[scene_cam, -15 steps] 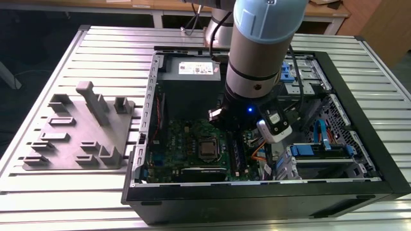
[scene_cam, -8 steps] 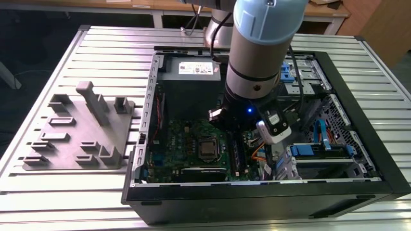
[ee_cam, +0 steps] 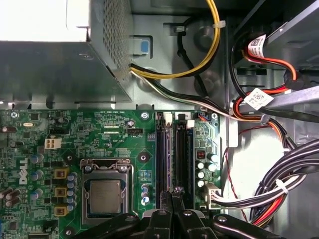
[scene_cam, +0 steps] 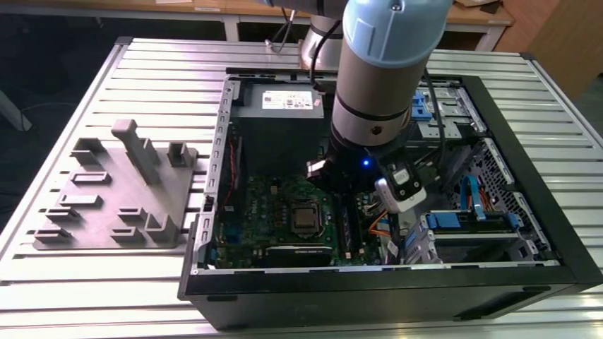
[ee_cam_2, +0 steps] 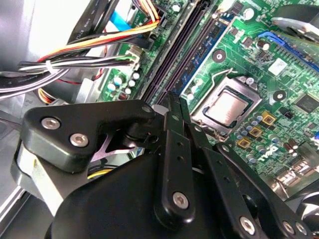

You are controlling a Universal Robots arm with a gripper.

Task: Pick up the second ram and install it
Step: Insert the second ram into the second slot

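My gripper (ee_cam_2: 174, 102) hangs low inside the open computer case (scene_cam: 527, 162), its two thin black fingers pressed together, so it is shut. Its tips (ee_cam: 173, 195) sit right over the middle of two long black memory slots (ee_cam: 172, 154) on the green motherboard (ee_cam: 75, 134). In the second wrist view the same slots (ee_cam_2: 174, 55) run away from the fingertips (ee_cam_2: 169, 102). I cannot tell the second ram apart from the slots. Nothing shows between the fingers. In the exterior view the arm (scene_cam: 377, 78) reaches down over the board's middle.
The processor socket (ee_cam: 105, 191) lies beside the slots. Bundled cables (ee_cam: 279, 189) crowd the other side. A metal power supply (ee_cam: 50, 59) stands past the slots' far end. A grey fixture (scene_cam: 113, 198) sits on the slatted table at the exterior view's left. Drive bays (scene_cam: 471, 219) fill the case's right.
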